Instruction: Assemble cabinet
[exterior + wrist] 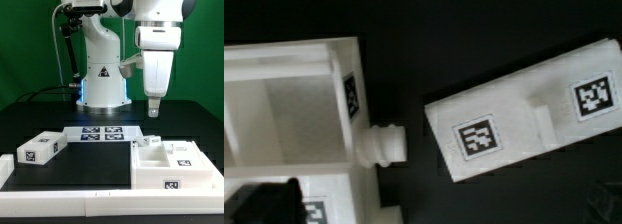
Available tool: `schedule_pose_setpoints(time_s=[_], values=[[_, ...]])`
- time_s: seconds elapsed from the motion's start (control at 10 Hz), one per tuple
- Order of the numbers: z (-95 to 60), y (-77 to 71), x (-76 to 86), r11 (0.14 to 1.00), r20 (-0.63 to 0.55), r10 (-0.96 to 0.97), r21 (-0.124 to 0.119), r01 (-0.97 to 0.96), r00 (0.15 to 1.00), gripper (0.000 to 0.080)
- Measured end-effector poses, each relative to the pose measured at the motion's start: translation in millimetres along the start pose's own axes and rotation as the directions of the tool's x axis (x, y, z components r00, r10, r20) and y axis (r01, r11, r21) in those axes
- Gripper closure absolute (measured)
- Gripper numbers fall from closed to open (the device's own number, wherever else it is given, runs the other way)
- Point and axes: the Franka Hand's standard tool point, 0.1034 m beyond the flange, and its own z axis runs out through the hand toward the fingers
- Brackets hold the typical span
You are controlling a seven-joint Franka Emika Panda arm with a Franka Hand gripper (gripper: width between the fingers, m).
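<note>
— Two cabinet pieces show? Where do they lie?
— Yes. The boxy cabinet body (168, 165) sits by the black table's (90, 168) front edge, toward the exterior view's right corner. A smaller white block (40, 150) lies near the left edge, well apart.
— And the gripper?
— The gripper (153, 108) hangs straight down from an upright wrist, above the body's rear edge — the body lies just below, its long axis along the front edge. The fingers are spread; no part hangs from them.

Tagged white cabinet body (190, 168), open side up; smaller tagged block (40, 150) well apart.
</note>
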Motion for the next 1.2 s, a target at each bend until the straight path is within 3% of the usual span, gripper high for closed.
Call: schedule_pose_setpoints(time_s=[0.3, 0.4, 0.5, 0.8, 1.2], values=[[1.4, -0.3, -0.2, 1.0, -0.002, -0.004, -0.001, 0.004, 1.0, 0.0002], [3.1, 3.6, -0.5, 0.99, -0.025, -0.132, -0.055, 0.13, 0.991, 0.0002], [8.6, -2.0, -2.5, 0.98, -0.031, -0.189, -0.065, 0.187, 0.981, 0.0002], [13.8, -9.0, 4.6, 0.94, -0.02, -0.334, -0.082, 0.332, 0.942, 0.0002], [15.0, -11.1, 4.4, 0.947, -0.021, -0.314, -0.075, 0.312, 0.949, 0.0002]])
